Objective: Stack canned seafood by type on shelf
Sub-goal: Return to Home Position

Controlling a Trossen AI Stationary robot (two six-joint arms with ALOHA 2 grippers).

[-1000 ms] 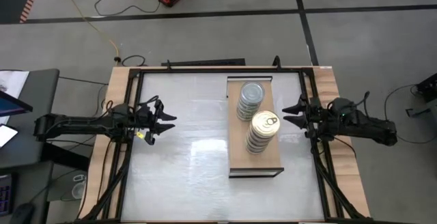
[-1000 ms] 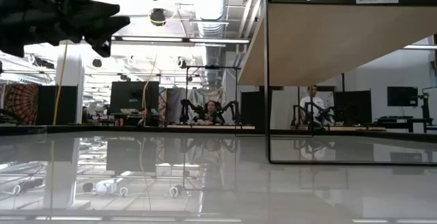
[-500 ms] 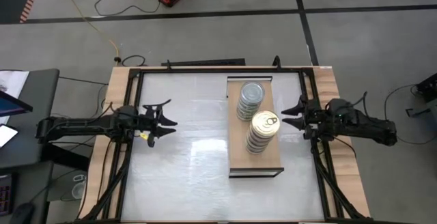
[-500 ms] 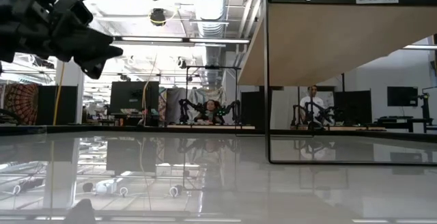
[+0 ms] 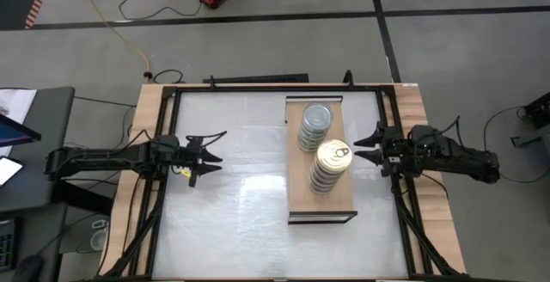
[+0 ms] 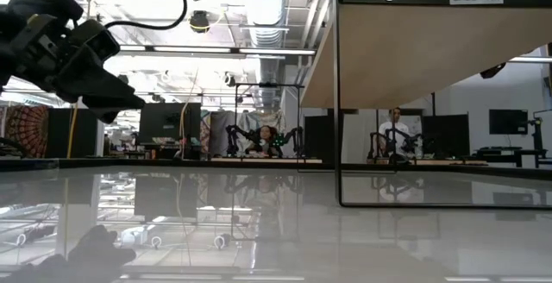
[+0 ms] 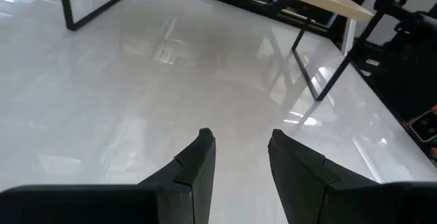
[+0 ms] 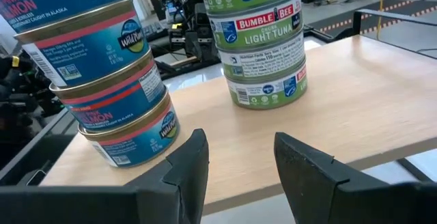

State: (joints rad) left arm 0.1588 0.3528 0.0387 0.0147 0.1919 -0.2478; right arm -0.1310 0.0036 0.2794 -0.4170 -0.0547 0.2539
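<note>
Tuna stack (image 8: 263, 46) and salmon stack (image 8: 113, 80) stand sorted on the shelf (image 5: 331, 200), so stacking looks done. Left gripper (image 5: 213, 149) and right gripper (image 5: 361, 145) hang part-open, empty, clear either side.

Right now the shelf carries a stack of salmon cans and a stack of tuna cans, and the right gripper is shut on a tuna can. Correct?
No: the right gripper is open and empty, as the right wrist view shows. The salmon cans and tuna cans do stand stacked on the shelf.

tabletop (image 5: 232, 205): white, glossy | shelf (image 5: 301, 198): on tabletop | salmon stack (image 5: 331, 166), tuna stack (image 5: 315, 127): on shelf
</note>
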